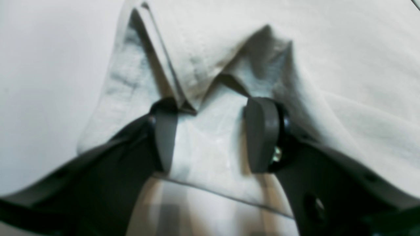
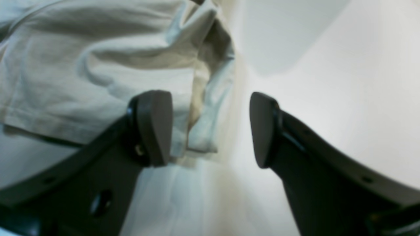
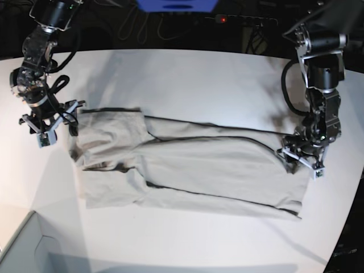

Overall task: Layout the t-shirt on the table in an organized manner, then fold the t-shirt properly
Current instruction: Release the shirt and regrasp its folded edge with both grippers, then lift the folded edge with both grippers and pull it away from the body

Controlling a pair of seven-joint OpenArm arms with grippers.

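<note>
The light grey-beige t-shirt (image 3: pixel 187 165) lies stretched out across the white table (image 3: pixel 199 79), wrinkled, with its long edges folded inward. My left gripper (image 3: pixel 302 158) sits at the shirt's right end. In the left wrist view its jaws (image 1: pixel 213 134) stand open, with a raised fold of the t-shirt (image 1: pixel 210 49) between and around the fingers (image 1: pixel 262 131). My right gripper (image 3: pixel 50 126) is at the shirt's left end. In the right wrist view it (image 2: pixel 210 131) is open, one finger (image 2: pixel 154 127) resting against the t-shirt's (image 2: pixel 98 65) edge and the other over bare table (image 2: pixel 344 98).
A pale grey box corner (image 3: pixel 23 250) stands at the front left. Cables and a blue object (image 3: pixel 176 4) lie beyond the table's far edge. The table's curved edge runs close behind the left arm (image 3: pixel 321 74) on the right.
</note>
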